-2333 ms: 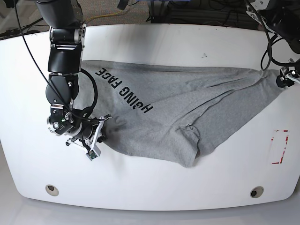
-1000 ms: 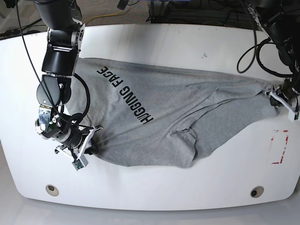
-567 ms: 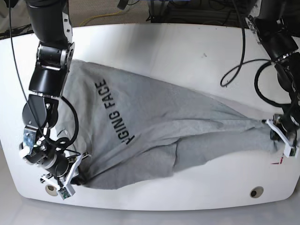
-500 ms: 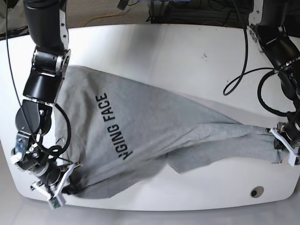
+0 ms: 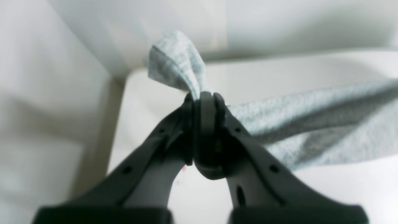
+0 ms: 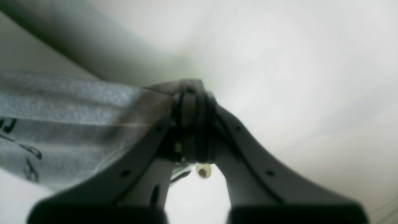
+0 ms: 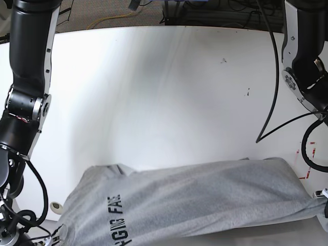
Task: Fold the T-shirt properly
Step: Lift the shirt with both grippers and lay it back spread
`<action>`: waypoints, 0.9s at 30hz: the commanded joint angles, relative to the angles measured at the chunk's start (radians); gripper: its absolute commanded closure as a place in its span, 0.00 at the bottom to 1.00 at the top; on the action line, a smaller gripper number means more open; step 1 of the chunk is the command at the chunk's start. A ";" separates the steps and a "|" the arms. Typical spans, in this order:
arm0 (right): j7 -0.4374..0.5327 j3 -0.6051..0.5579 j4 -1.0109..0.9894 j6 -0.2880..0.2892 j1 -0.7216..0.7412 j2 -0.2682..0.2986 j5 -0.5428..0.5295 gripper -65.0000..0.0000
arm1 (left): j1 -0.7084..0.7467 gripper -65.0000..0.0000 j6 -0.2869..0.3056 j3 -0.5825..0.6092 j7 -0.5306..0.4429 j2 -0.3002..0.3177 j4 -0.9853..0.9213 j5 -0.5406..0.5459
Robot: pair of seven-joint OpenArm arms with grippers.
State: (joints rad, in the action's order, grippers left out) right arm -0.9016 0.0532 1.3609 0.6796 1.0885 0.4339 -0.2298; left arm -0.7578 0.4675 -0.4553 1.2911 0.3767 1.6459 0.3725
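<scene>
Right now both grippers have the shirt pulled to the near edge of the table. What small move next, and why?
Probably carry both grips back toward the table's middle and lay the T-shirt flat. The left gripper and right gripper are each pinched shut on fabric, and the shirt, stretched between them, hangs at the table's near edge, too close for folding.

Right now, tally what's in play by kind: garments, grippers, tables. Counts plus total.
Garments: 1, the T-shirt, grey with black lettering.
Grippers: 2, the left gripper and the right gripper, each shut on a bunch of the shirt's fabric.
Tables: 1, the white table.
Total: 4
</scene>
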 commanded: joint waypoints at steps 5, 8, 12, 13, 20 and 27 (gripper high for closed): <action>-0.081 0.044 0.136 0.019 0.035 0.039 0.000 1.00 | -0.090 0.99 0.001 -0.001 0.008 0.067 0.047 0.012; -0.121 0.115 0.228 0.019 -0.066 0.038 0.000 1.00 | -0.075 0.99 0.003 -0.001 0.012 0.069 0.096 0.012; -0.132 0.182 0.331 0.019 -0.256 0.036 0.000 1.00 | 0.025 0.99 0.004 0.000 0.046 0.066 0.153 0.041; -0.132 0.198 0.346 0.019 -0.290 0.030 0.000 1.00 | 0.044 0.99 0.004 0.000 0.048 0.066 0.164 0.058; -0.119 0.357 0.415 0.019 -0.649 -0.050 0.000 1.00 | 0.363 0.99 0.004 0.026 0.058 0.066 0.297 0.132; -0.113 0.463 0.415 0.019 -0.919 -0.129 0.000 1.00 | 0.670 0.99 0.061 -0.020 0.069 0.066 0.345 0.133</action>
State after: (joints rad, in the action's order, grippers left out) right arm -1.0485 0.4892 1.7538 0.7048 0.2108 0.3038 -0.2161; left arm -0.1841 0.5034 -0.4355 1.3769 0.4229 1.9564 0.5079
